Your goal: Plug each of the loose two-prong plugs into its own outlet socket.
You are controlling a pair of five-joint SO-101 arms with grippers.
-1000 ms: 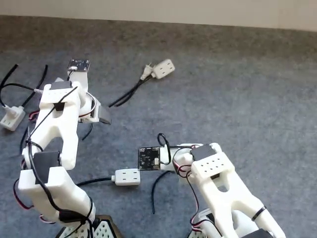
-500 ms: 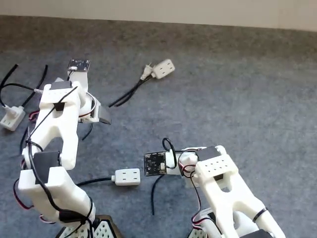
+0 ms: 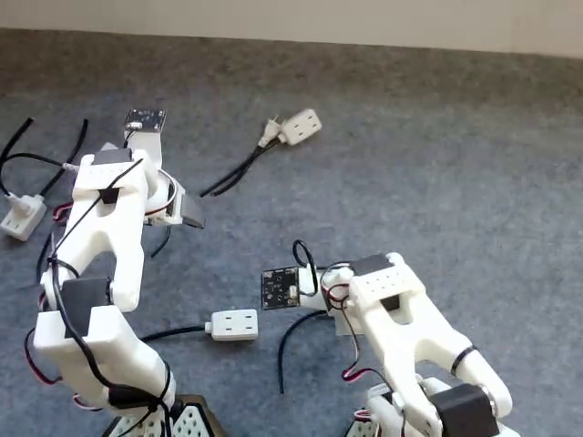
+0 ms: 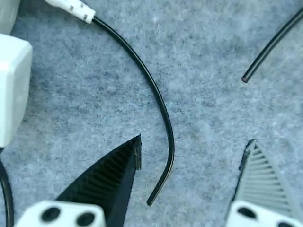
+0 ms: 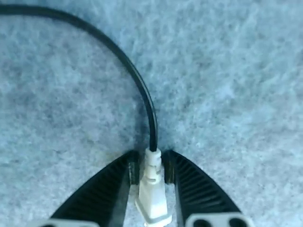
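Plug (image 5: 152, 198), probably light and rigid on a springy black cord (image 5: 152, 127), is best held by its white body. The right end effector (image 5: 151, 163) is closing around it there, near the tabletop's front edge. The left end effector (image 4: 191, 151) hangs released.

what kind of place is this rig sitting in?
Likely a bench-top robot test setup, not a home or factory floor: two white arms stand on a grey carpet-like surface strewn with loose outlet sockets and black cords, with a plain pale wall behind.
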